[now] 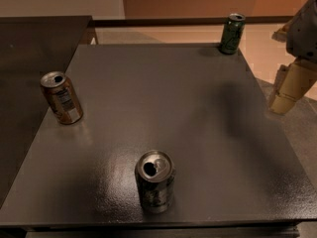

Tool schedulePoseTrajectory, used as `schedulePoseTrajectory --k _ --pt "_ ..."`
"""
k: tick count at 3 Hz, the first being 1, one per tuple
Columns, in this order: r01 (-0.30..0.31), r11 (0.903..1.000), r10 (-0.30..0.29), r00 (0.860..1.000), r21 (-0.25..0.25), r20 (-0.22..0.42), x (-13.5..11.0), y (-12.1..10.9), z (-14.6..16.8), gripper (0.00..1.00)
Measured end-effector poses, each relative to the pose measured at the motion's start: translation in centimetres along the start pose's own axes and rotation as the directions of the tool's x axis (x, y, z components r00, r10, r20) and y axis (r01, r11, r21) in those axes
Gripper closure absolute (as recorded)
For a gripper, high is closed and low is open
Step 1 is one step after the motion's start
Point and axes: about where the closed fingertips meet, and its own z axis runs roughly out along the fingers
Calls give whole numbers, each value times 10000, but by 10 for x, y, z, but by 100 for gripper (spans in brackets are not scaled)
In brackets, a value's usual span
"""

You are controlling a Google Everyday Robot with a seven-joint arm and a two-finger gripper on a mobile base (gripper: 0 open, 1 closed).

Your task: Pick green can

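**Gripper held off the table's right edge, green can at the far corner**

The pale cream gripper (286, 90) is seen at the right border of the camera view, held beyond the right edge of the table and over the floor. Nothing is seen to be held by it; whether it is open or closed cannot be told. Above it, a grey part of the arm is cut off by the picture's edge.

The slim dark green drink can with pale markings and a silver top (232, 33) is found standing upright on the far right corner of the flat dark grey table (173, 98). It lies farther back than the gripper and to the left of it in the picture, apart from it.

Two other cans are stood on the same table, well apart from the green can. An orange-brown can with a white label (61, 97) is placed near the left edge. A dull grey-olive can with an opened top (155, 181) is placed near the front edge, about midway across.
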Motion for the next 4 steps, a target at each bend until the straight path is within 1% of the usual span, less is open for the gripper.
schedulePoseTrajectory --k 1,2,3,4 --pt "-735 9958 723 9971 548 238 9 -31 24 0" --pt "-1597 9791 1496 9850 1261 858 15 -74 48 0" --pt "-2643 9475 2365 9580 1799 1620 22 -121 64 0" --pt "-3865 9014 3320 9064 1953 2614 23 -168 81 0"
